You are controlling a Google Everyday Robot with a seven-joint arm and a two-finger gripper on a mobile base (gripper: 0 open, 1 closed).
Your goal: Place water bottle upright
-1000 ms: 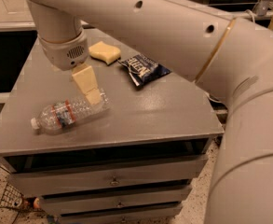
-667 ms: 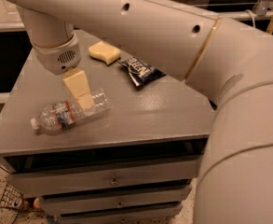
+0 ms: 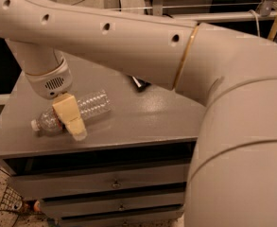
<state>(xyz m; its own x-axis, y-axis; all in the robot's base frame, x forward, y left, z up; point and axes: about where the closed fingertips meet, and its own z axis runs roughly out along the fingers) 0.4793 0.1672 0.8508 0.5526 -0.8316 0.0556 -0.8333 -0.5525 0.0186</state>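
Note:
The water bottle [image 3: 93, 103] lies on its side on the grey table [image 3: 142, 122], near the front left. It is clear and ribbed, with its white cap [image 3: 34, 125] pointing left. My gripper [image 3: 73, 121] hangs down from the wrist [image 3: 48, 79] right over the bottle's middle, and its tan part covers the label area. The arm sweeps across the top of the view and hides the back of the table.
A corner of a dark snack bag [image 3: 139, 83] shows under the arm, behind the bottle. The table's front edge is just below the bottle, with drawers [image 3: 114, 183] underneath. A wire basket [image 3: 10, 203] sits on the floor at lower left.
My gripper has moved left and down from beside the bottle's base to over its middle. The arm now hides the yellow sponge and most of the snack bag. The bottle still lies flat.

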